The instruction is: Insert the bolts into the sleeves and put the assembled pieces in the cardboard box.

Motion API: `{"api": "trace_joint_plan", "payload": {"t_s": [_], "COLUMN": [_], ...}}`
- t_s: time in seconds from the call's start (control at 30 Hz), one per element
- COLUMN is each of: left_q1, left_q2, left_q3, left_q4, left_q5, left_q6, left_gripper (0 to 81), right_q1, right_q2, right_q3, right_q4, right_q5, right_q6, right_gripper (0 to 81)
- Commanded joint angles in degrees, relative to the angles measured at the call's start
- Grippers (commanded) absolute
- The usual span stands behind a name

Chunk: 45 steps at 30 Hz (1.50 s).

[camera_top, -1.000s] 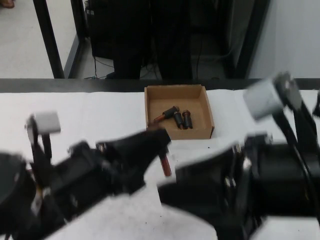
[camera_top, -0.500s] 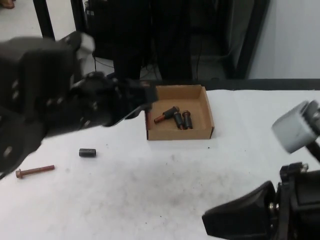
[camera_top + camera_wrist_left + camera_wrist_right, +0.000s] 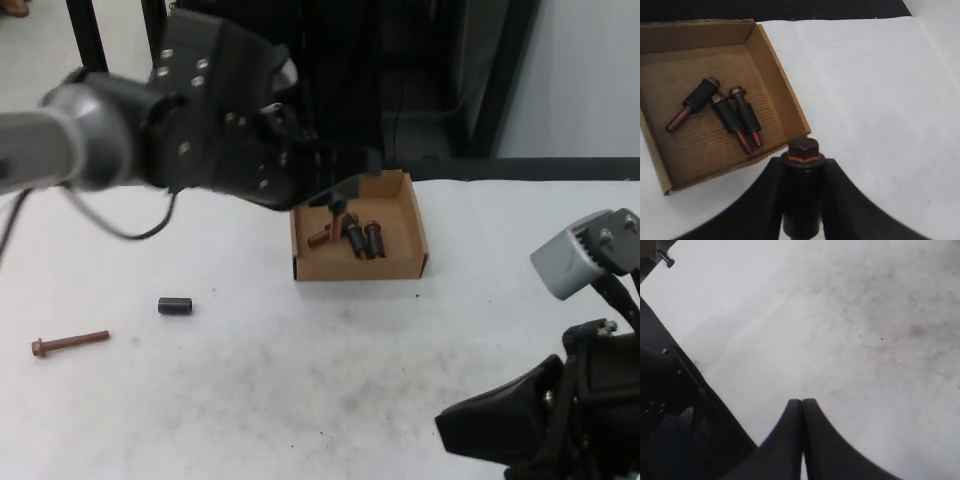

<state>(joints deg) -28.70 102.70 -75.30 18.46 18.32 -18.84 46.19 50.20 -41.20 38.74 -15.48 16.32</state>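
Observation:
My left gripper (image 3: 801,195) is shut on an assembled bolt-and-sleeve piece (image 3: 801,185), a copper hex-head bolt in a black sleeve. It hangs above the near edge of the open cardboard box (image 3: 780,95). Three assembled pieces (image 3: 732,117) lie inside the box. From above, the left arm (image 3: 210,130) stretches over the box (image 3: 410,225), the held piece (image 3: 336,208) pointing down into it. A loose black sleeve (image 3: 174,305) and a loose copper bolt (image 3: 70,342) lie on the white bench at the left. My right gripper (image 3: 803,440) is shut with nothing in it, high over bare bench at the front right.
The white bench surface (image 3: 330,370) is speckled with dark marks. A dark rail (image 3: 520,168) runs along the bench's far edge, with black frame posts behind. The right arm's body (image 3: 560,410) takes up the front right corner.
The left arm swung from the front left down and over to the box, carrying the assembled piece. The right arm drew back toward the front right corner.

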Motion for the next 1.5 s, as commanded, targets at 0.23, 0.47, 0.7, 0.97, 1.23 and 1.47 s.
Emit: {"api": "trace_joint_plan", "payload": {"t_s": [0.23,0.47,0.7,0.97,1.23,1.47], "left_q1": [0.4,2.6,3.6,3.5,3.5,4.3], "left_q2": [17.2,27.6,33.1,35.1,35.1,34.4], "left_q3": [-23.9,-37.8,-43.2,-43.2,-43.2,-43.2], "left_q4": [12.7,21.4,24.6,27.8,30.7,35.2], "left_q5": [-4.1,-5.4,-5.4,-4.9,1.1,2.5], "left_q6": [6.9,7.3,8.8,9.5,8.9,5.4], "left_gripper": [0.8,0.8,0.8,0.8,24.9,44.5], "right_q1": [-6.0,-8.5,-10.0,-11.2,-11.2,-11.2], "right_q2": [0.1,1.8,4.4,5.6,5.6,5.6], "right_q3": [0.0,0.0,0.0,0.0,0.0,0.0], "right_q4": [2.2,2.2,2.0,0.8,0.8,0.8], "right_q5": [-4.9,-6.9,-9.1,-10.4,-10.5,-11.9], "right_q6": [-4.8,-6.5,-7.9,-7.9,-7.9,-7.7], "right_gripper": [0.2,0.2,0.2,0.2,0.2,0.2]}}
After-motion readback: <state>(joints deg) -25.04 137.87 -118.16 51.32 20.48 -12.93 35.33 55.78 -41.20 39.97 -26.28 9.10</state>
